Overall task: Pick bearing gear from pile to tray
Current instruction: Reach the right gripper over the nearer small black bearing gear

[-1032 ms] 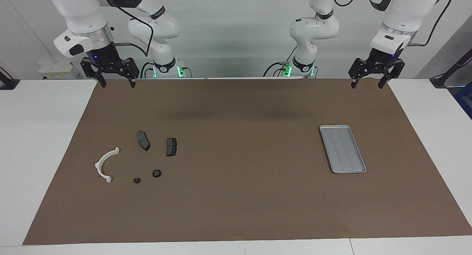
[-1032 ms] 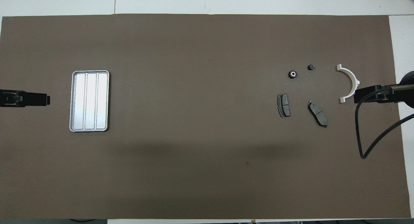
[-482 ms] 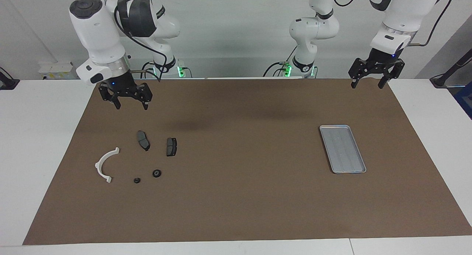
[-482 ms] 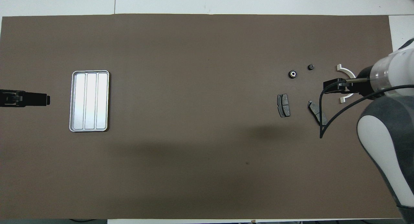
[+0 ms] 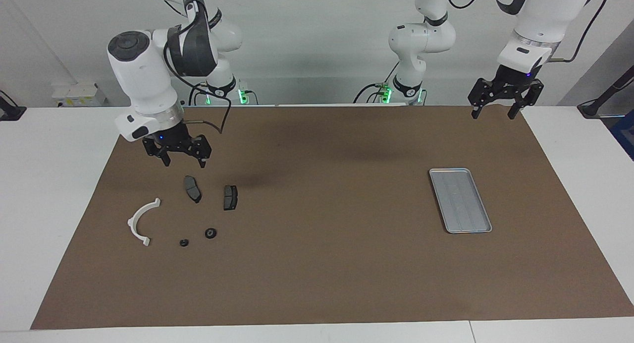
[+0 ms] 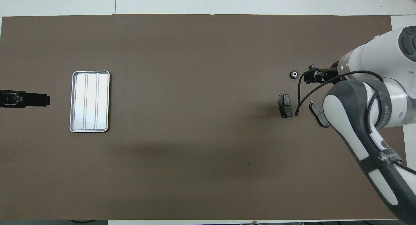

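The pile lies toward the right arm's end of the mat. It holds a white arc bracket (image 5: 141, 221), two dark brake pads (image 5: 192, 188) (image 5: 230, 197) and two tiny black round pieces (image 5: 210, 232) (image 5: 184, 242). I cannot tell which round piece is the bearing gear. My right gripper (image 5: 184, 163) hangs open and empty in the air above the pile, close to one brake pad and touching nothing. In the overhead view the right gripper (image 6: 308, 77) sits beside the round pieces (image 6: 294, 74), and its arm hides the bracket. The silver tray (image 5: 459, 199) (image 6: 90, 101) lies toward the left arm's end. My left gripper (image 5: 493, 116) waits open above that end of the mat.
A brown mat (image 5: 322, 263) covers most of the white table (image 5: 54, 194). A black cable (image 6: 297, 98) loops down from the right wrist over the brake pads. The right arm's white links (image 6: 367, 98) cover that end of the mat in the overhead view.
The right arm has swung out from the robots' edge of the mat and come down toward the pile, its gripper still open. The left arm and all the parts have stayed put.
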### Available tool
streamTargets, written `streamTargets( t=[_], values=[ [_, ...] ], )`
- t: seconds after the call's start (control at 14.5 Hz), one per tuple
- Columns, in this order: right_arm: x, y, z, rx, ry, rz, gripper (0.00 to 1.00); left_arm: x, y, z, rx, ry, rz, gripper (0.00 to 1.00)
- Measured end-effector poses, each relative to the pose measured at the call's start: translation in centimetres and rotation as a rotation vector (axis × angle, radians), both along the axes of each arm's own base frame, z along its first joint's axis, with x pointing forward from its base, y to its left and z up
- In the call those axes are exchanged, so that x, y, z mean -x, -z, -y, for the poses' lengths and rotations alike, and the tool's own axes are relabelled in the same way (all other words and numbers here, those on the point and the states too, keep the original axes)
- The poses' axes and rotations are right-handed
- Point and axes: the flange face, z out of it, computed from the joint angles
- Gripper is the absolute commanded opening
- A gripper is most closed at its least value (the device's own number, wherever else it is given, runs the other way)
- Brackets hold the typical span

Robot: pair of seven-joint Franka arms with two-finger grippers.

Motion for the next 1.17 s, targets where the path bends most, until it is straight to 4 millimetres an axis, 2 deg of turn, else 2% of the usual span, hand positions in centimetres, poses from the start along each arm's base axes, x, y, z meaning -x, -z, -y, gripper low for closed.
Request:
streamTargets(
  t=[0.28, 0.48, 0.89, 1.17],
  values=[
    [-2.1, 5.9, -0.2, -0.008, 0.055, 0.013, 1.00, 0.0, 0.0, 0.0, 0.000, 0.000, 0.000, 1.00],
    [-3.1, 9.4, -0.3, -0.014, 0.089, 0.027, 1.00, 0.0, 0.0, 0.0, 0.000, 0.000, 0.000, 1.00],
    [-4.5, 13.6, -1.1, -0.025, 0.180, 0.036, 1.00, 0.0, 0.0, 0.0, 0.000, 0.000, 0.000, 1.00],
    [-5.9, 14.5, -2.2, -0.031, 0.211, 0.044, 1.00, 0.0, 0.0, 0.0, 0.000, 0.000, 0.000, 1.00]
  ],
)
